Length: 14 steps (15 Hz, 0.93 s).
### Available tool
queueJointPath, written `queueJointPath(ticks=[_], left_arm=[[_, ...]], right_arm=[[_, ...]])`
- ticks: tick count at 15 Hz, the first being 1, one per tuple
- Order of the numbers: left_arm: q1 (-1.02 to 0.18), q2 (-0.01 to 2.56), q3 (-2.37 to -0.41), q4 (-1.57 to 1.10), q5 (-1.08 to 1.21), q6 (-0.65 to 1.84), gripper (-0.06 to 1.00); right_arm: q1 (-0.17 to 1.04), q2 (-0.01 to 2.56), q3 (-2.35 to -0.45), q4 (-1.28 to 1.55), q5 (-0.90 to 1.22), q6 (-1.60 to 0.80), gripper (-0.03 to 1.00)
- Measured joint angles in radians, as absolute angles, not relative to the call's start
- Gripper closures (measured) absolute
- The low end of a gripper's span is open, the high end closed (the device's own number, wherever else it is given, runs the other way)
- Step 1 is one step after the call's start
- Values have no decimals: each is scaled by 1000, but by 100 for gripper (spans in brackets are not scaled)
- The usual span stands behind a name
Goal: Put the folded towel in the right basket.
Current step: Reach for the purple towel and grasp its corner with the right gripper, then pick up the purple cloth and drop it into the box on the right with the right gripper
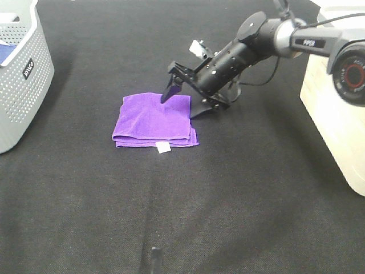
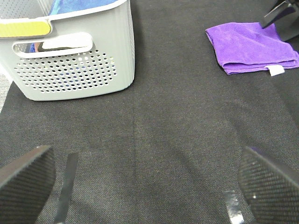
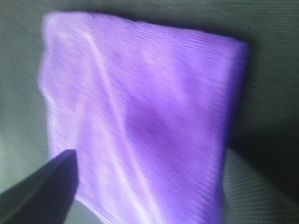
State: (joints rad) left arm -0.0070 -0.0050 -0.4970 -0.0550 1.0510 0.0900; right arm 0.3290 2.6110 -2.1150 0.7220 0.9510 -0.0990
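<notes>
The folded purple towel (image 1: 153, 121) lies flat on the black table, with a white tag (image 1: 163, 148) at its near edge. My right gripper (image 1: 185, 101) is open and low over the towel's far right corner, one finger over the far edge and the other by the right edge. The right wrist view is blurred; the towel (image 3: 140, 121) fills it, with a dark finger (image 3: 44, 186) at each side. The right basket (image 1: 336, 120), cream-coloured, stands at the right edge. My left gripper (image 2: 149, 186) is open and empty, far from the towel (image 2: 250, 46).
A grey perforated basket (image 1: 25, 74) stands at the far left; in the left wrist view (image 2: 74, 65) it holds a blue cloth (image 2: 79, 5). The black cloth-covered table (image 1: 199, 205) spreads around the towel.
</notes>
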Motion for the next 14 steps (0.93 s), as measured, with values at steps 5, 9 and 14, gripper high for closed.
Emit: queueJointPath(ticks=[5,9,14], left_arm=[[-7,-5,-497,-55,1051,90,-4],[-7,-5,-497,-55,1051,90,-4],[-7,-5,-497,-55,1051,90,-4]], right_arm=[[417,2632,-2117,727,845,-99,38],[425,2639,-2117,670,825,-99,69],[430,2598,-2123,549,870,-106,85]])
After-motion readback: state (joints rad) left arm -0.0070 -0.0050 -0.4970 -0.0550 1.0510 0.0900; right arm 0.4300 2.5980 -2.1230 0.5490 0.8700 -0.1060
